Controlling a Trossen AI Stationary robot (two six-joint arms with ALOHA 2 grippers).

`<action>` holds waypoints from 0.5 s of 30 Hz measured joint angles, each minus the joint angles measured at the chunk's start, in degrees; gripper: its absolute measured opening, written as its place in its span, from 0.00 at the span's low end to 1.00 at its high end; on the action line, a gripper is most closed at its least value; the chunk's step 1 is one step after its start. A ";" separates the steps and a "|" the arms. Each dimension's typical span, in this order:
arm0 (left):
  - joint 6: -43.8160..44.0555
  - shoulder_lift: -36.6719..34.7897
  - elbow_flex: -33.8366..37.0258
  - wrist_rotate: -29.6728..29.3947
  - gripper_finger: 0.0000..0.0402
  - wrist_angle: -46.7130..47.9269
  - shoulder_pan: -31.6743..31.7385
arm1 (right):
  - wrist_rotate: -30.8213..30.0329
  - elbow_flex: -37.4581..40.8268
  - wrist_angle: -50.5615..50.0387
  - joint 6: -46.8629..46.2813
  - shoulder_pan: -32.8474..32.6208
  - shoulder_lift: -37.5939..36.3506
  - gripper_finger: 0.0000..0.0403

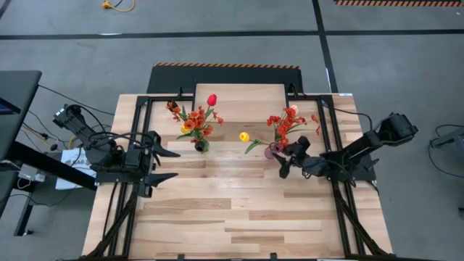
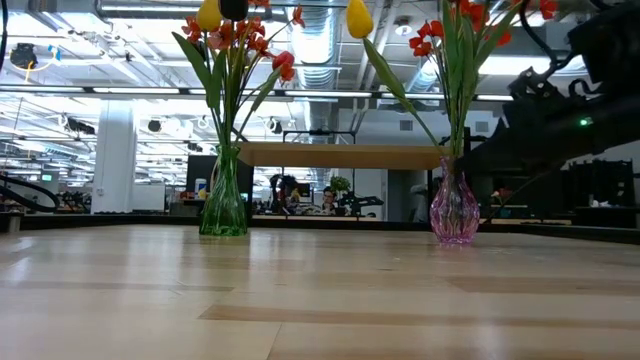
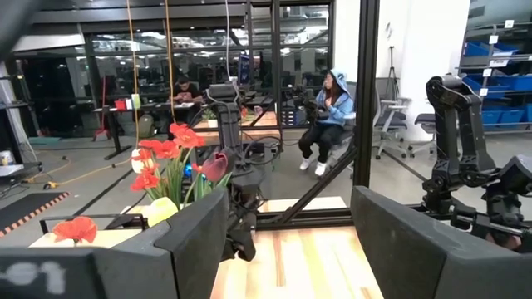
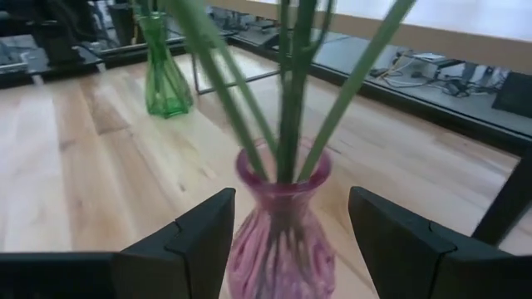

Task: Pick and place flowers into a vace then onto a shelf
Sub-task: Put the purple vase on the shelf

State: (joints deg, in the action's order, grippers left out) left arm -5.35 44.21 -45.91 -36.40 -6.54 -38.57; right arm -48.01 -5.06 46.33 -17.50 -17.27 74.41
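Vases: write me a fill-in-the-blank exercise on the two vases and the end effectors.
1. The vase nearer the left end effector is ____ glass.
2. The right end effector stands around the ____ vase.
3. Both vases stand on the ____, not on the shelf.
4. The right end effector's fingers are ____.

Missing words: green; pink; table; open

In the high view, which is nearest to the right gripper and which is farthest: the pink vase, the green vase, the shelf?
Measured from the right gripper, open jaws:
1. The pink vase, just beside the jaws, toward the table's middle.
2. The shelf, at the table's far edge, centred.
3. The green vase, on the left arm's half, in front of the shelf.
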 joint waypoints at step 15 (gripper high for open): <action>0.29 0.00 0.00 0.00 0.61 0.63 0.00 | 7.66 -0.02 0.00 1.51 5.17 -0.09 0.57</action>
State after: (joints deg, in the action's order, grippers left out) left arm -5.06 44.21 -45.91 -36.40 -5.91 -38.57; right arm -40.34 -5.08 46.33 -15.99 -12.10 74.32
